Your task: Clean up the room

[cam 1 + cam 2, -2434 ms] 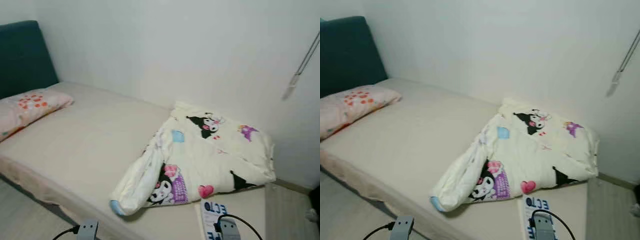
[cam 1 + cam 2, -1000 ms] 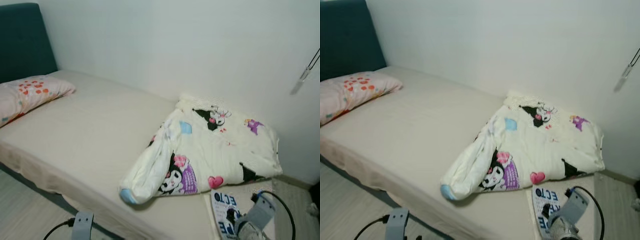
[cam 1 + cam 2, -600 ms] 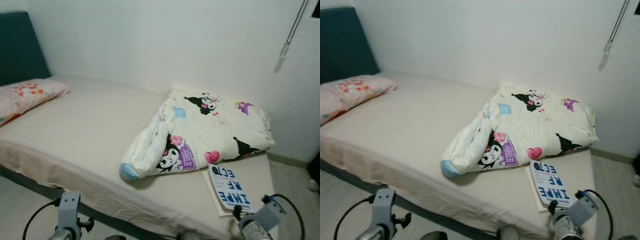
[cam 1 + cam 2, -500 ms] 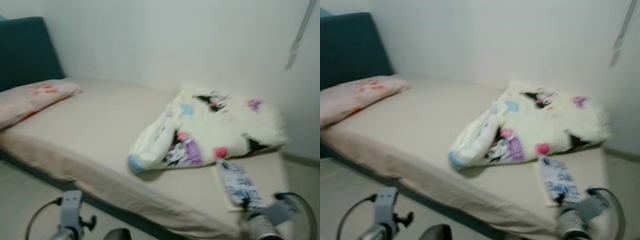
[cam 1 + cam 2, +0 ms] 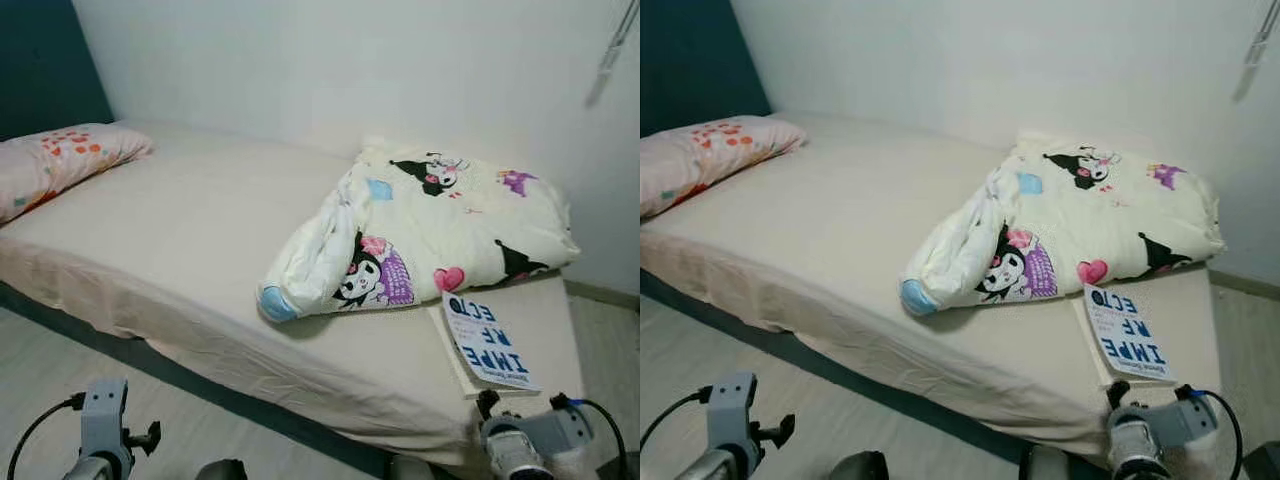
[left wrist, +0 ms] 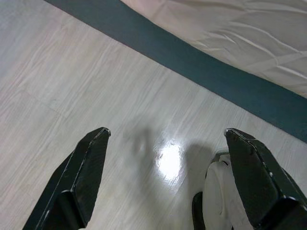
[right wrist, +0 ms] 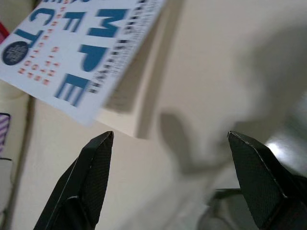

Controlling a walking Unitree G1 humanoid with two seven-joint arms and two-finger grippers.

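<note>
White book [image 7: 81, 52] near open right hand [image 7: 168, 177]; left hand [image 6: 165, 179] over floor [image 6: 72, 91].

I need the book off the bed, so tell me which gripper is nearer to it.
Right. The right gripper, open, hovers just off the near corner of the book on the bed. The left gripper, open, hangs over the floor beside the bed.

Colours, bed area
Bed sheet [image 5: 190, 250] beige; base strip dark teal, same as headboard [image 5: 40, 60]. Pillow [image 5: 55, 160] pink w/ orange-red dots. Quilt [image 5: 440, 225] cream w/ black, purple, pink cartoon prints, blue corner. Book [image 5: 485, 340] white w/ blue letters. Floor [image 6: 72, 86] pale grey wood-grain. Wall [image 5: 350, 60] white.
</note>
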